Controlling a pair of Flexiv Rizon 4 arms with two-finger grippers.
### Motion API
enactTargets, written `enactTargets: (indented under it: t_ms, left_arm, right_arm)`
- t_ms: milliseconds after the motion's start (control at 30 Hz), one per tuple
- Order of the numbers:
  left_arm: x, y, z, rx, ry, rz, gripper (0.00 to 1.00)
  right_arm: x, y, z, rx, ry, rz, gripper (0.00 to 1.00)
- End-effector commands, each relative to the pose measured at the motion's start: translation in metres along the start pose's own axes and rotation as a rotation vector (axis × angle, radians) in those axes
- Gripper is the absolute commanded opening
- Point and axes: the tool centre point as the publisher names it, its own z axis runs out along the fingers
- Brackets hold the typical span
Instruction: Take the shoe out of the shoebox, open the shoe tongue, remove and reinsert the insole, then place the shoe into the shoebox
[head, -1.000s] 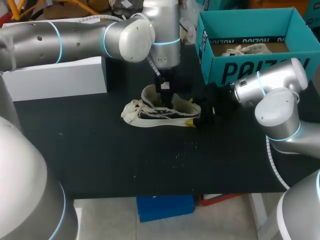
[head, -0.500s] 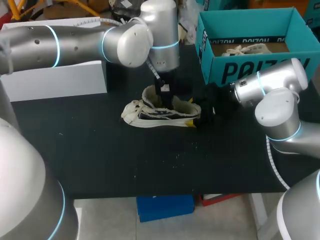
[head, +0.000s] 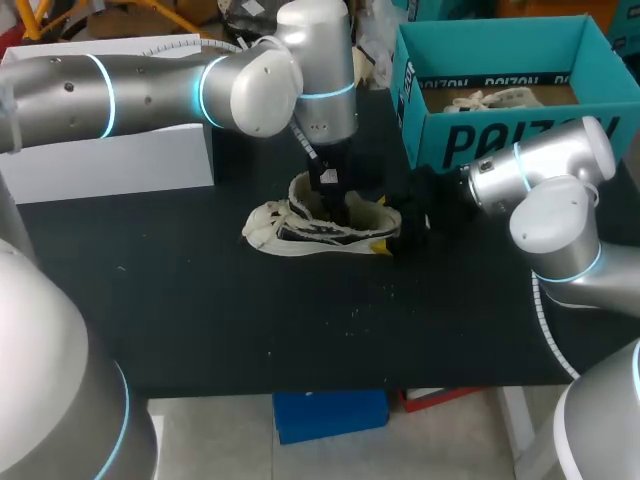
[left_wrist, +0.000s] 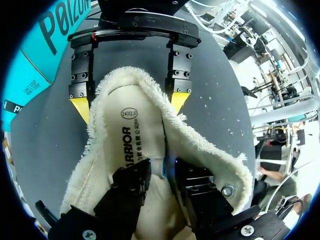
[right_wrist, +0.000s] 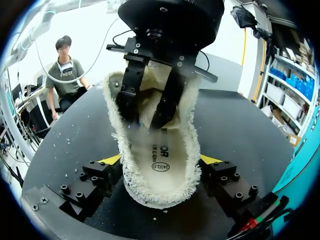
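On the black table (head: 200, 320), a white low-top shoe with a fleecy lining (head: 290, 232) lay near the middle, toward the far edge and apart from the open teal cardboard shoebox (head: 500, 140) at the far right corner. The right gripper (right_wrist: 161, 161) clasped the heel from both sides with its yellow tips, while the left gripper (left_wrist: 162, 172) reached down into the opening, its fingers opening over the cream printed insole (left_wrist: 125, 130). With a shallow pinch, a pull might slip off the insole, or drag the shoe out of the heel clasp if the insole stuck
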Motion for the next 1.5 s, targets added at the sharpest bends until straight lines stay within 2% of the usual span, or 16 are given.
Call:
enactTargets:
  t_ms: [33,100,167,233,300,367,500,600,767,1067,1200,1333,1500]
  left_arm:
    - [0.003,0.003,0.011,-0.053,-0.054,-0.015,0.37]
    - [0.003,0.004,0.010,-0.095,-0.096,-0.025,0.38]
    - [0.003,0.006,0.009,-0.175,-0.150,-0.034,0.34]
    - [0.004,0.007,0.010,-0.217,-0.190,-0.045,0.30]
    - [0.005,0.010,0.011,-0.257,-0.214,-0.058,0.33]
    - [0.005,0.015,0.014,-0.293,-0.240,-0.069,0.28]
    - [0.007,0.020,0.018,-0.343,-0.301,-0.087,0.37]
    - [0.009,0.023,0.024,-0.381,-0.352,-0.095,0.37]
    - [0.006,0.035,0.033,-0.417,-0.427,-0.098,0.36]
    - [-0.015,0.061,0.037,-0.420,-0.510,-0.058,0.38]
    - [-0.021,0.069,0.033,-0.447,-0.587,-0.045,0.40]
    - [-0.025,0.071,0.026,-0.438,-0.661,-0.049,0.40]
    - [-0.030,0.074,0.022,-0.392,-0.694,-0.070,0.40]
  right_arm:
    - [-0.002,-0.001,0.002,0.002,-0.002,0.002,0.00]
    - [-0.002,-0.001,0.002,0.002,-0.002,0.002,0.00]
    - [-0.002,-0.001,0.002,0.002,-0.002,0.002,0.00]
    - [-0.002,-0.001,0.002,0.002,-0.002,0.002,0.00]
    - [-0.002,-0.001,0.002,0.002,-0.002,0.002,0.00]
    - [-0.002,-0.001,0.002,0.002,-0.002,0.002,0.00]
    - [-0.002,-0.001,0.002,0.002,-0.002,0.002,0.00]
    - [-0.002,-0.001,0.002,0.002,-0.002,0.002,0.00]
    - [-0.002,-0.001,0.002,0.002,-0.002,0.002,0.00]
    - [-0.002,-0.001,0.002,0.002,-0.002,0.002,0.00]
    - [-0.002,-0.001,0.002,0.002,-0.002,0.002,0.00]
    - [-0.002,-0.001,0.002,0.002,-0.002,0.002,0.00]
    - [-0.002,-0.001,0.002,0.002,-0.002,0.002,0.00]
